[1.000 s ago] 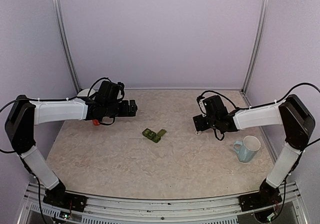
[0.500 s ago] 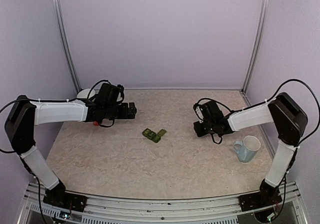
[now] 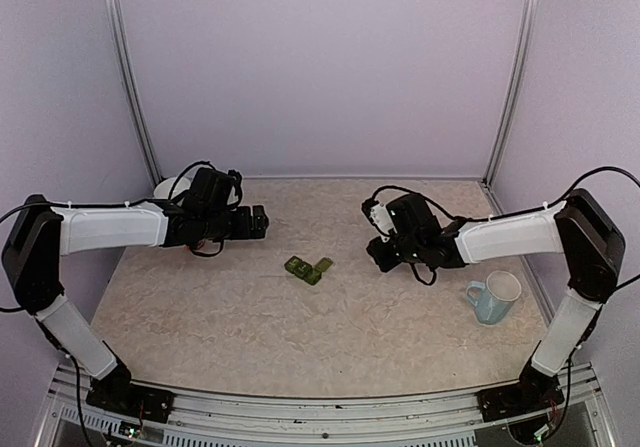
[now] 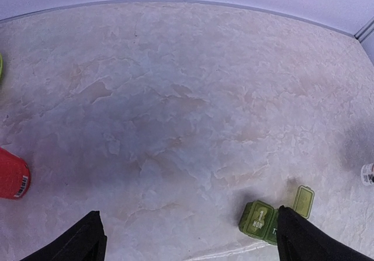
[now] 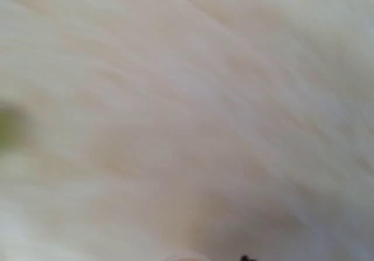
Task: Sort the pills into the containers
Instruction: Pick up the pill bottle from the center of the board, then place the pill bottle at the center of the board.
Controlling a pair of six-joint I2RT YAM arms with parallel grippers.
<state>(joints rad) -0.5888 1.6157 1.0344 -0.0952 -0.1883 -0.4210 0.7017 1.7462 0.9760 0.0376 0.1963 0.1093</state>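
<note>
white bowl (image 3: 168, 184): well left of the containers (image 3: 308, 269) and farther back, partly hidden by the left arm (image 3: 110, 225).
red item (image 4: 11, 180): barcode label, seen clearly only in the left wrist view, well left of the containers. Kind not determined.
left gripper (image 3: 258, 219): jaws spread wide with nothing between them. It hung left of the containers and farther back.
containers: green strip lying flat on the table (image 3: 200, 317), roughly midway between the two grippers. Long axis ran about left to right, with the right end slanted slightly toward the near edge. The right-end compartment appeared open, its lid folded back.
pills: none made out in any view.
right gripper (image 3: 376, 254): jaws closed. Its wrist view was blurred, so a pinched pill could not be confirmed. It sat right of the containers, almost level with them.
mug (image 3: 493, 297): pale blue, well right of the containers.
key relation: both grippers looked about equally near. Judged that the right one needed only a nearly straight leftward run to reach the open end.
</note>
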